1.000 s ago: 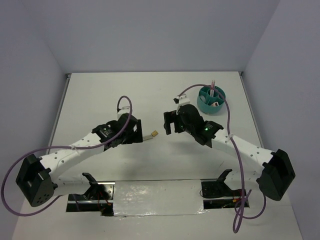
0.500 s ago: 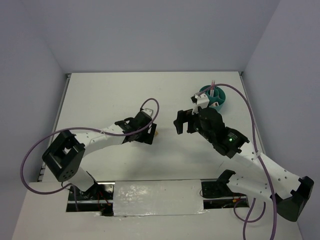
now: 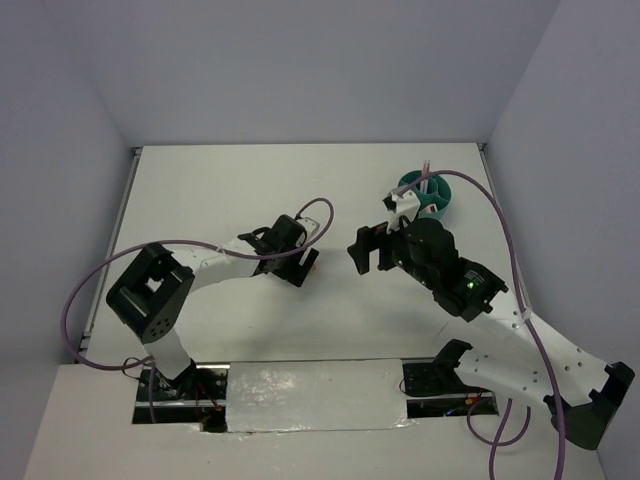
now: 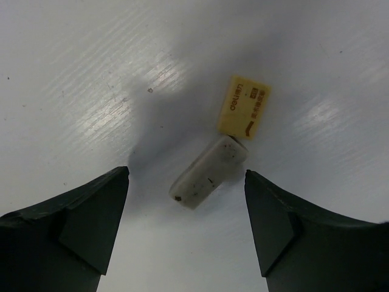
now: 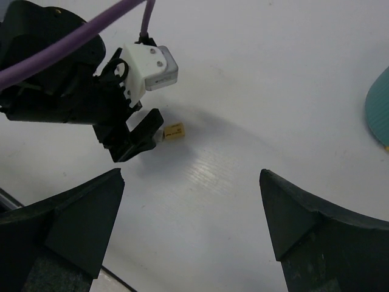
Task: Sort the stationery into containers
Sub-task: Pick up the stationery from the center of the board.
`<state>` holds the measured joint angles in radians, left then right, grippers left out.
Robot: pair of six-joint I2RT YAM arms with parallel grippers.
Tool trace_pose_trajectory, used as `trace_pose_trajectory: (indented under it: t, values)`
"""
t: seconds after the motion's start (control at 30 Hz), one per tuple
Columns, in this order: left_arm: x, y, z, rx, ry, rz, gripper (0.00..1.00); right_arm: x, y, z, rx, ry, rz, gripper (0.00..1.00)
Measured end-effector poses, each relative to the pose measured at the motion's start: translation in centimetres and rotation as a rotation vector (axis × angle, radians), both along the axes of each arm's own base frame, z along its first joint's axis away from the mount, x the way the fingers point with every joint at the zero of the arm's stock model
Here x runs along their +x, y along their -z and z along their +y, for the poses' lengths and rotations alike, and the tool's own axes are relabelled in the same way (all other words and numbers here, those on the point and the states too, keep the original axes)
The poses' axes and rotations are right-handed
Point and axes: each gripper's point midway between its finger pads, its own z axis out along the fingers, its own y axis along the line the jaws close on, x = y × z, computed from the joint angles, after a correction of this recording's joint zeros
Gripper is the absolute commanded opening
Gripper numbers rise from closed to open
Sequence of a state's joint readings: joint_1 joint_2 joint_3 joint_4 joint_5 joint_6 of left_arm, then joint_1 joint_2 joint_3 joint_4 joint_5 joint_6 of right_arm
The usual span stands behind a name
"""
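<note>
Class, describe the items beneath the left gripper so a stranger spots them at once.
On the white table, look under the left gripper. Two small blocks lie there flat, end to end: one grubby white, the other yellow with print.

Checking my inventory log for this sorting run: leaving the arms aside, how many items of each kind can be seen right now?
Small eraser-like blocks: 2, one white and one yellow
Pink pens: 2, standing in the cup
Teal organiser cup: 1
Total: 5. Whatever else sits in the cup cannot be made out.
</note>
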<state>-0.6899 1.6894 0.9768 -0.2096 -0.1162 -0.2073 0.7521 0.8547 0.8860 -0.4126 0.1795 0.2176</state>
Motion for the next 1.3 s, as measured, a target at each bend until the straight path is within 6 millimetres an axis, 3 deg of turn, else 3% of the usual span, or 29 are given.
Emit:
trace_pose_trajectory:
  t: [0.13,0.27,0.4,0.63,0.67,0.97,1.1,1.2,1.3]
  values:
    - [0.1,1.1,0.5,0.002,0.0,0.026,0.81,-0.5,-1.0,-0.3,0.02,-0.011,-0.028,1.0]
    - [0.9,1.2,0.1,-0.015,0.003,0.004,0.61,-1.0,-2.1,-0.7,0.045,-0.015,-0.06,1.0]
    - [1.3,1.1,-0.2,-0.026,-0.006,-0.006,0.27,-1.1,-2.5,-0.9,0.048,-0.019,-0.076,1.0]
    - [1.2,1.1,-0.1,-0.033,-0.023,-0.001,0.1,-1.1,-2.4,-0.9,0.035,-0.023,-0.077,1.0]
    - [1.2,1.0,-0.1,-0.033,-0.024,0.0,0.01,-1.1,-2.4,-0.9,0.034,-0.024,-0.077,1.0]
    - [1.0,1.0,-0.1,-0.031,-0.049,0.008,0.0,-0.7,-2.3,-0.7,0.018,-0.022,-0.068,1.0]
    - [-0.6,0.5,0.2,-0.011,-0.049,0.045,0.0,0.0,-1.8,-1.0,0.029,0.016,-0.04,1.0]
    - [-1.9,-1.4,-0.4,-0.032,-0.015,0.023,0.0,1.3,-1.5,-1.8,0.079,0.099,0.001,1.0]
    - [-3.0,-5.3,-1.9,-0.137,0.045,-0.072,0.0,2.4,-1.4,-2.5,0.17,0.172,0.04,0.96]
